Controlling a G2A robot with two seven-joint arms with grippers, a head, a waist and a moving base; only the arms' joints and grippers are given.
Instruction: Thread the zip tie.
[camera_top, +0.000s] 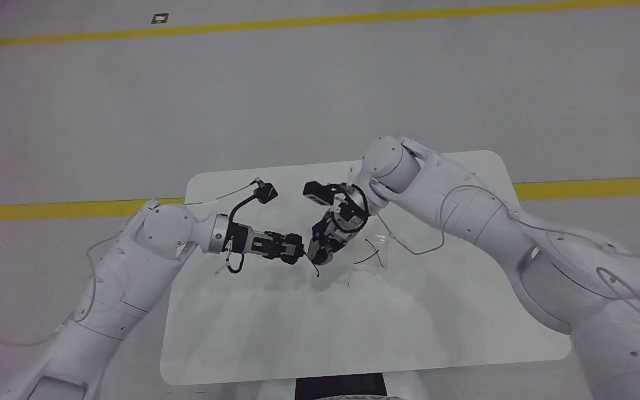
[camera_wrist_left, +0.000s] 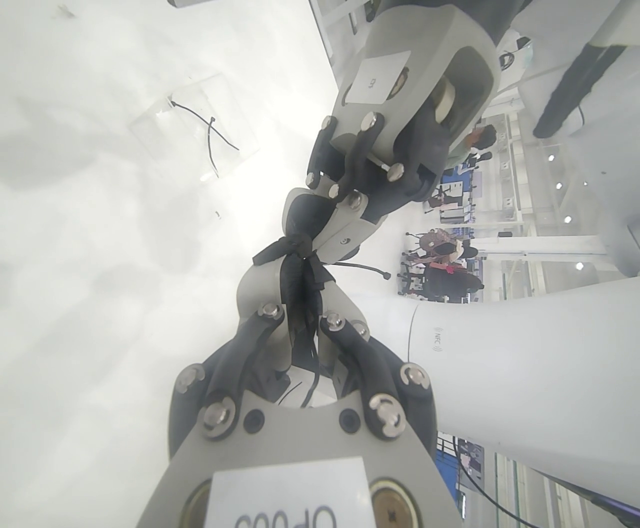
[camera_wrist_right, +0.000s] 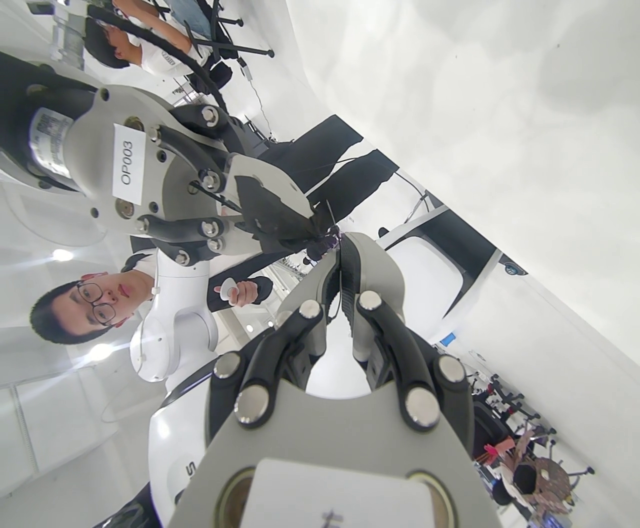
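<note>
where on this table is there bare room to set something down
Crowded: the middle, where left gripper and right gripper meet on the zip tie, clear bag beside them. Free: the broad table strip between them and the near edge.

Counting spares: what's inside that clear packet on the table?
Apparently two thin black zip ties cross within the outline of the clear packet; whether inside or lying on top, I can't tell.
</note>
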